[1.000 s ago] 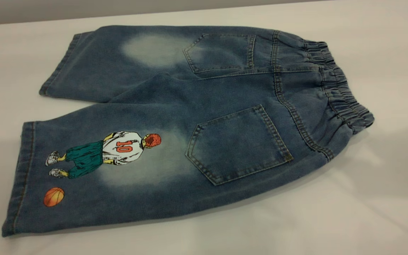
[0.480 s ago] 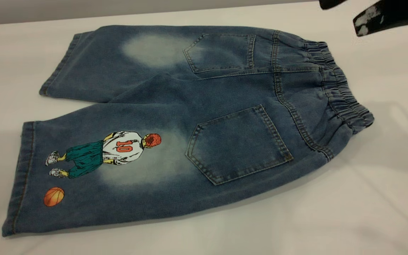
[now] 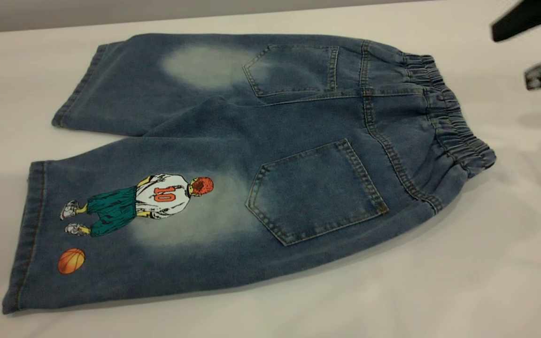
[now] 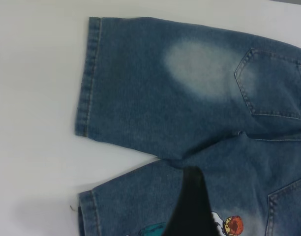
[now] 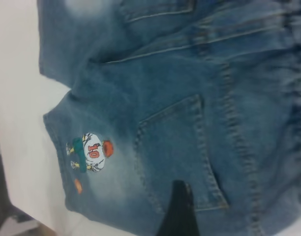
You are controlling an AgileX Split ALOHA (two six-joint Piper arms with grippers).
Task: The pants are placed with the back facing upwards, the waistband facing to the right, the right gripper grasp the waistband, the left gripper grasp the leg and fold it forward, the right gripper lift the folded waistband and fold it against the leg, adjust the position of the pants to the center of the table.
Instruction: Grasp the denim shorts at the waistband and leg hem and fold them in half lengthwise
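The pants (image 3: 261, 141) lie flat on the white table (image 3: 439, 291), back pockets up. The ruffled waistband (image 3: 449, 122) is at the right. The leg (image 3: 134, 225) with the number 10 player and orange ball is at the near left; the plain leg lies behind it. My right gripper (image 3: 510, 58) hangs open above the table at the far right, just beyond the waistband's far end, touching nothing. One of its fingers (image 5: 179, 211) shows over the near back pocket (image 5: 177, 147). A black part of my left gripper (image 4: 190, 206) hovers over the printed leg (image 4: 140, 196) near the crotch.
Bare white table surrounds the pants on all sides, widest at the near right. A grey wall (image 3: 111, 11) runs along the table's far edge. The plain leg's hem (image 4: 87, 78) lies flat on the table.
The right gripper came into view at the top right and has since dropped lower and farther right, with its fingers still as far apart. The pants have not moved.
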